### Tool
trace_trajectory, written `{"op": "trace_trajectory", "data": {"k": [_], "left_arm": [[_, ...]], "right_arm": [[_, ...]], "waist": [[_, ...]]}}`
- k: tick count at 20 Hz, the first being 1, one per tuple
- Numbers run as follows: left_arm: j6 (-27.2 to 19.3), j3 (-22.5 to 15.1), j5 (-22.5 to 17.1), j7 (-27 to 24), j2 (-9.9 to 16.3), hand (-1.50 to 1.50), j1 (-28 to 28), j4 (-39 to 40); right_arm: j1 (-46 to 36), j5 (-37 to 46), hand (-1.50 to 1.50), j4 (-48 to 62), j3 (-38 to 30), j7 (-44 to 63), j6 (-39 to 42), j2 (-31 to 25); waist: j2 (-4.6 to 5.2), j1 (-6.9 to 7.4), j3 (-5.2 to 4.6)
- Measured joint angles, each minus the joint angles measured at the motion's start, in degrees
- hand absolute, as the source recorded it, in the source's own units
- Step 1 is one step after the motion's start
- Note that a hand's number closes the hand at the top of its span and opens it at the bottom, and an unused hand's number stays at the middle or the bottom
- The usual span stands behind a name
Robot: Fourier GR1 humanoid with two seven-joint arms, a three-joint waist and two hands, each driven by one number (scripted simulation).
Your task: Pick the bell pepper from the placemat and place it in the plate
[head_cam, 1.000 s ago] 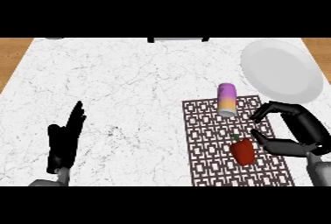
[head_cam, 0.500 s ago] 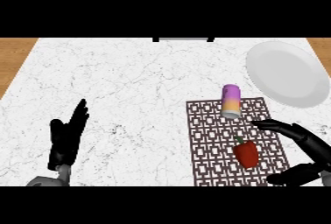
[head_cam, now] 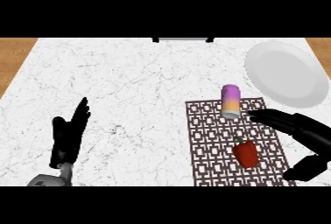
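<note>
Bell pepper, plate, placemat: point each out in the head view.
bell pepper (head_cam: pixel 246 154), head view, on the middle of its red body.
plate (head_cam: pixel 284 72), head view, on its bare centre.
placemat (head_cam: pixel 210 144), head view, on the patterned part left of the pepper.

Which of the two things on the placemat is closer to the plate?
The purple and orange can, lying at the placemat's far edge just left of the plate. The red bell pepper sits farther down the mat.
</note>
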State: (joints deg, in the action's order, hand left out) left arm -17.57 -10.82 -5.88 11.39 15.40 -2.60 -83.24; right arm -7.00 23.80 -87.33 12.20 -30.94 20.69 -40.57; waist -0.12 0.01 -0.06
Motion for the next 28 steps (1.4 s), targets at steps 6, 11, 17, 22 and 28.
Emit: {"op": "trace_trajectory", "data": {"k": [6,11,17,22,28], "left_arm": [[0.21,0.14,0.84,0.15,-0.48,0.0,0.69,-0.68],[1.42,1.5,1.36,-0.53,-1.15,0.0,-0.2,0.98],[2.5,2.67,3.04,-0.25,-2.74,0.0,0.26,0.79],[3.66,3.52,4.19,-0.01,-3.36,0.0,1.54,-0.18],[4.52,4.47,5.83,0.49,-4.93,0.0,1.35,-0.67]], "right_arm": [[-4.13,5.92,-1.5,0.45,4.44,6.95,6.75,-0.46],[-5.96,9.93,-1.5,-0.2,6.3,12.11,11.01,2.73],[-6.34,15.61,-1.5,2.33,5.73,11.31,12.78,6.3],[-6.07,19.19,-1.5,3.98,4.56,8.73,13.41,7.81],[-5.38,23.94,-1.5,6.61,4.03,7.38,12.73,11.67]], "waist": [[0.1,0.38,0.02],[0.12,0.2,0.05],[0.12,0.16,0.05],[0.11,0.15,0.06],[0.11,0.11,0.06]]}}
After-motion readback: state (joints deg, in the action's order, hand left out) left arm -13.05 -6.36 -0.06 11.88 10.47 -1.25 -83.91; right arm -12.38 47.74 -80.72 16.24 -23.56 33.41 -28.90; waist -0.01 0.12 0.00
